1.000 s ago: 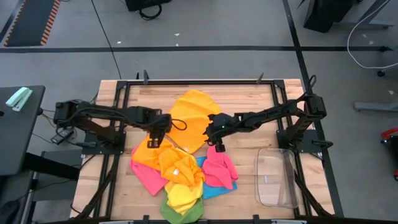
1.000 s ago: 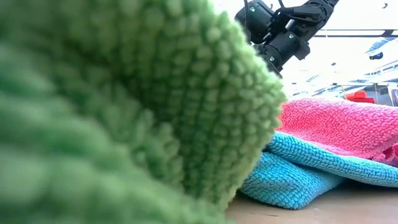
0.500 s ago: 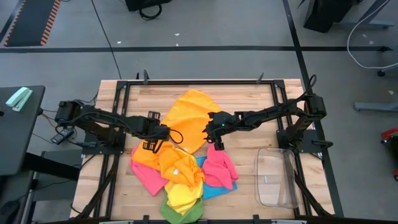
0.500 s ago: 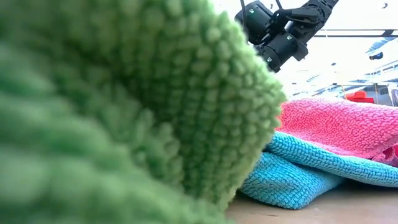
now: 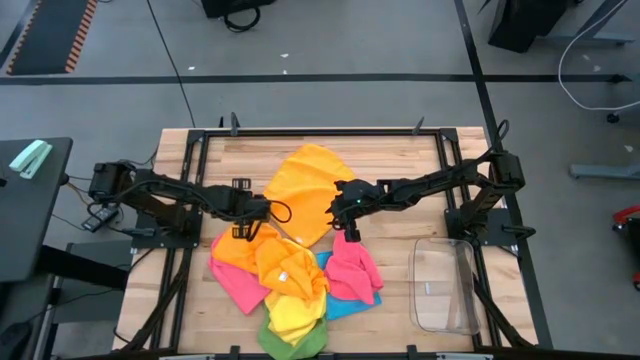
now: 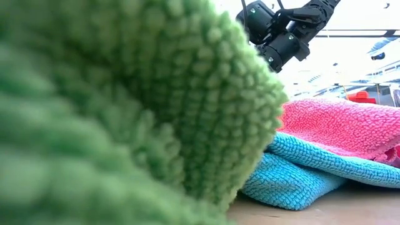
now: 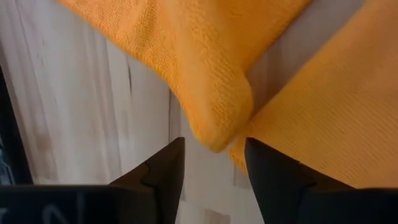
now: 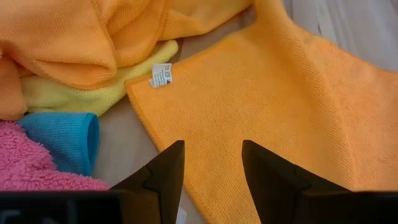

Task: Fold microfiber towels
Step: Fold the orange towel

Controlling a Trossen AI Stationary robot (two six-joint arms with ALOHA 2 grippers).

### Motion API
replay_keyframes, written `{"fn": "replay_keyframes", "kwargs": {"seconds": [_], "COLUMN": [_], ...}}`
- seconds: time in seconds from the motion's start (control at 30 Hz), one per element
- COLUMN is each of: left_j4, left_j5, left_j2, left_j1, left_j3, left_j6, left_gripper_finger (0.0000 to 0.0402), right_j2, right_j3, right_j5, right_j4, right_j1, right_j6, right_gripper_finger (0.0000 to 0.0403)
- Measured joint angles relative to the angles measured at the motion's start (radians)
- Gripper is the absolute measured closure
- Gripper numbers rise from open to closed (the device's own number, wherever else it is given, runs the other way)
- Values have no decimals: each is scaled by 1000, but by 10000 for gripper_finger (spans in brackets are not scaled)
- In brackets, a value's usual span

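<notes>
The wooden worktop (image 5: 400, 150) carries a heap of soft microfiber towels.

On the left side, the left gripper (image 5: 268, 209) reaches from the left edge to the left border of a big spread orange towel (image 5: 305, 185), which lies in the middle toward the far edge. In the left wrist view its two dark fingers (image 7: 165, 171) are spread, and a folded corner of orange cloth (image 7: 214, 118) hangs just before the gap between them; nothing is pinched.

Near the front edge lies the heap: a second orange towel (image 5: 238, 250), a pink towel (image 5: 236, 285), a yellow towel (image 5: 293, 300), a green towel (image 5: 290, 345), a blue towel (image 5: 340, 303) and another fluffy pink towel (image 5: 355, 270).

The right gripper (image 5: 343, 222) hovers over the right border of the spread orange towel, jaws apart and holding nothing.

A clear rectangular plastic bin (image 5: 445, 285) stands at the front right corner.
</notes>
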Motion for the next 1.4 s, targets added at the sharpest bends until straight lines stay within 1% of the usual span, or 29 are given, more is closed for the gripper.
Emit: {"fn": "replay_keyframes", "kwargs": {"seconds": [0.17,0.27,0.37,0.53,0.57,0.77,0.93,1.07,1.17,1.23,1.27,1.4], "left_j4": [13,16,17,23,13,-135,-160,-160,-158,-155,-149,-147], "left_j5": [-2,-3,-3,-1,0,0,0,0,0,0,0,0], "left_j2": [0,0,0,0,0,-1,-1,-1,-1,-1,-1,-1], "left_j1": [34,54,68,67,67,67,76,87,96,104,108,120], "left_j3": [-11,-11,-11,10,28,202,344,425,454,461,461,459], "left_j6": [-25,-44,-44,-14,-12,71,140,163,167,166,166,166], "left_gripper_finger": [245,267,299,384,390,383,394,381,376,382,386,394], "right_j2": [0,0,0,0,0,-32,-30,-29,-18,-14,-6,7], "right_j3": [0,0,0,0,0,36,37,28,-9,-47,-61,-95], "right_j5": [0,0,0,0,0,38,37,37,38,37,36,-10], "right_j4": [0,0,0,-3,-10,-151,-150,-145,-62,-6,52,194], "right_j1": [0,0,0,1,1,-4,-1,-1,-3,-2,1,32], "right_j6": [0,0,0,-1,-7,-55,-77,-69,-67,-66,-66,-68], "right_gripper_finger": [233,233,233,233,233,233,233,233,233,233,233,233]}}
